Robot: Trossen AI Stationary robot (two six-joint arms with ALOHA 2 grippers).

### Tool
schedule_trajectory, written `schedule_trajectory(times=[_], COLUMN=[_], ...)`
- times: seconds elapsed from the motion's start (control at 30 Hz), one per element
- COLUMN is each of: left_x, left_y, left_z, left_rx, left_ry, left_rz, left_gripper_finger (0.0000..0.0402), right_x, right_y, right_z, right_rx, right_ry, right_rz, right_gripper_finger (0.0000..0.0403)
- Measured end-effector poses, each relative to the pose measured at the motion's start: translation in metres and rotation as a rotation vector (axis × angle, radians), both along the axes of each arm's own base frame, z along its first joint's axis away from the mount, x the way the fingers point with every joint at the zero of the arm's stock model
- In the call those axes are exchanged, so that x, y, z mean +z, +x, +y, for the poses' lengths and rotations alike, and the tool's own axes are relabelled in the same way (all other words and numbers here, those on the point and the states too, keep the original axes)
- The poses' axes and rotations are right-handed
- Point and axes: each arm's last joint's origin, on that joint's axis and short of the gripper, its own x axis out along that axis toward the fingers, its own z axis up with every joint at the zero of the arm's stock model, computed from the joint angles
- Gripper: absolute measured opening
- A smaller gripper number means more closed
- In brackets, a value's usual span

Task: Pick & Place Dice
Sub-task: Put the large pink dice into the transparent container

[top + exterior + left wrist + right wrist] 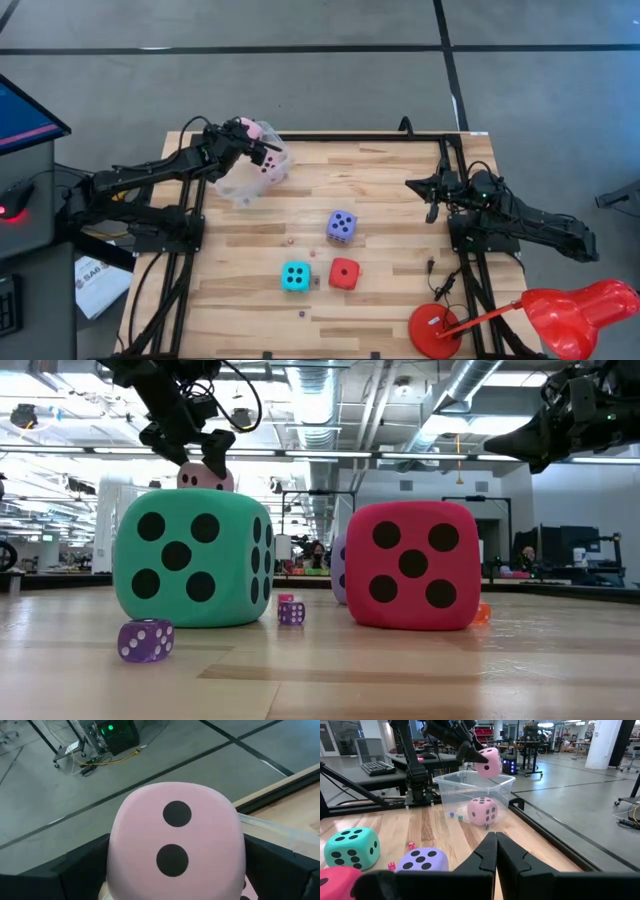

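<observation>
Pink die (175,840) held between wide-spread left fingers (75,870) above tub (470,790) (second pink die (482,811) inside); right fingers (496,855) shut, empty.

Two dark jointed arms, black cables, blocky black claw fingers (485,855)

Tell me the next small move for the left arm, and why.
Probably let go: the left pincer holds a pale pink die above the clear tub, where the other pink die already lies. If it is not quite centred over the opening, nudge inward first. The right pincer waits shut at the table's edge.
</observation>
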Motion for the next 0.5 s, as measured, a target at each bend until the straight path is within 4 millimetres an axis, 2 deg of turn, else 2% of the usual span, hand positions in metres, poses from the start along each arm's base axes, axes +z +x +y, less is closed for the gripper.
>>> schedule_trajectory(times=[0.5], left_x=[-0.0001], left_y=[0.0], left_z=[0.0], left_rx=[0.026], left_ry=[-0.008], left_rz=[-0.049], left_gripper_finger=[0.04], right_x=[0.0], right_y=[0.0], right_z=[0.0], right_rx=[0.0], right_ry=[0.0], right_rz=[0.0], right_gripper_finger=[0.0])
